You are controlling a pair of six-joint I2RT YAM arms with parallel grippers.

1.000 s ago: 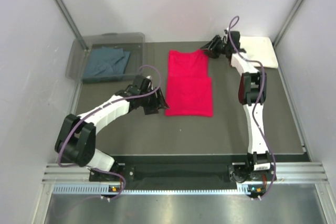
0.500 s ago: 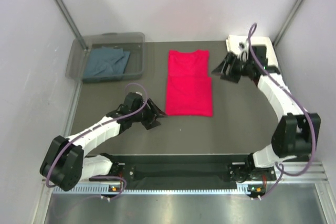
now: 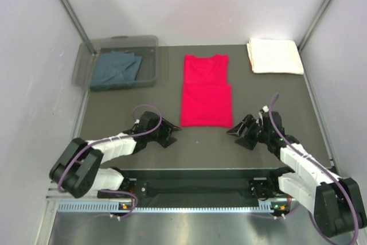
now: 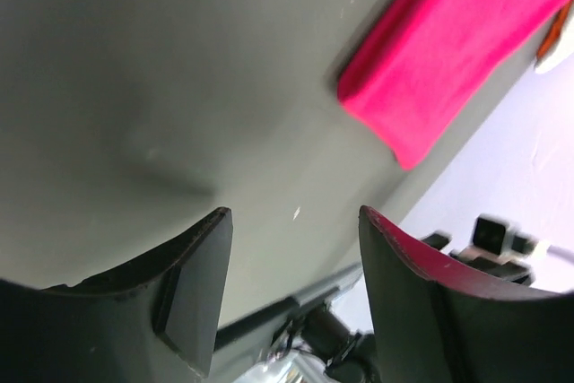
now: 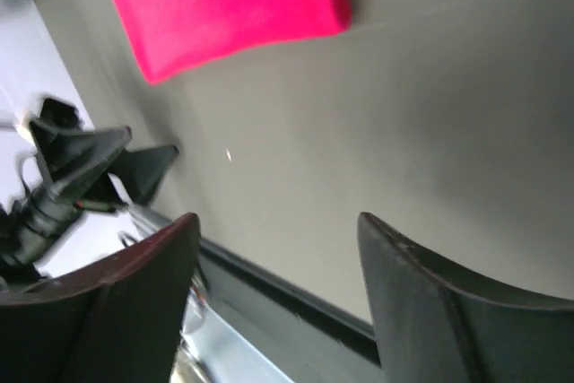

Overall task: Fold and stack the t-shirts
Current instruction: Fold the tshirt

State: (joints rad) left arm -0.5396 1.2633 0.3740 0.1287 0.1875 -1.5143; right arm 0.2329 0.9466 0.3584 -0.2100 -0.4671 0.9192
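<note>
- The bench (image 3: pixel 275 107) carries all three t-shirts.
- The red t-shirt (image 3: pixel 206 91) lies flat mid-bench, partly folded. Its long axis runs straight away from the arms, collar far, hem near.
- The clear bin (image 3: pixel 123 39) at far left holds the crumpled blue-grey t-shirt (image 3: pixel 117 68).
- The cream-white t-shirt (image 3: pixel 274 56) sits folded at the far right corner, well apart from the red one.
- The left arm (image 3: pixel 114 142) is low; the left jaws stand apart, empty, just beside the hem's left corner.
- The right arm (image 3: pixel 298 162) mirrors it; the right jaws are likewise apart and empty, near the hem's right corner. Neither arm is clearly nearer.
- No brand, label or writing can be read.
</note>
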